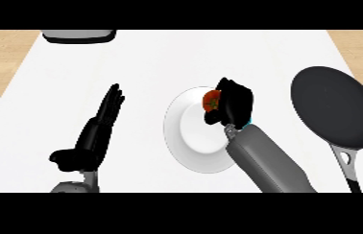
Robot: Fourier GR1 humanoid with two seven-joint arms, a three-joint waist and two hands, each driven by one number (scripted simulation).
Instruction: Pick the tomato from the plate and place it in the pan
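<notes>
So here's where I'm at with the tomato job. My right hand [235,103] is sitting over the upper right part of the white plate [190,146], middle of the frame, with its fingers curled round the tomato [210,101]. You can only see a red-orange sliver of it poking out on the left side of my hand; the rest is hidden behind the black fingers. I honestly can't tell from this angle whether it's lifted clear of the plate or only just wrapped up and sitting there, since I'm looking almost straight down on it.

The pan [327,106] is over at the right side of the frame, dark and round, handle running down toward the lower right corner. Nothing in it as far as I can see. It's near the plate but there's a strip of bare counter [149,55] between them.

My left hand [102,120] is parked at the lower left, fingers straight and pointing up, holding nothing.

My take: the grab looks done or nearly done, and everything after that is still to do, meaning the lift, the carry to the right over the pan, and letting go.
</notes>
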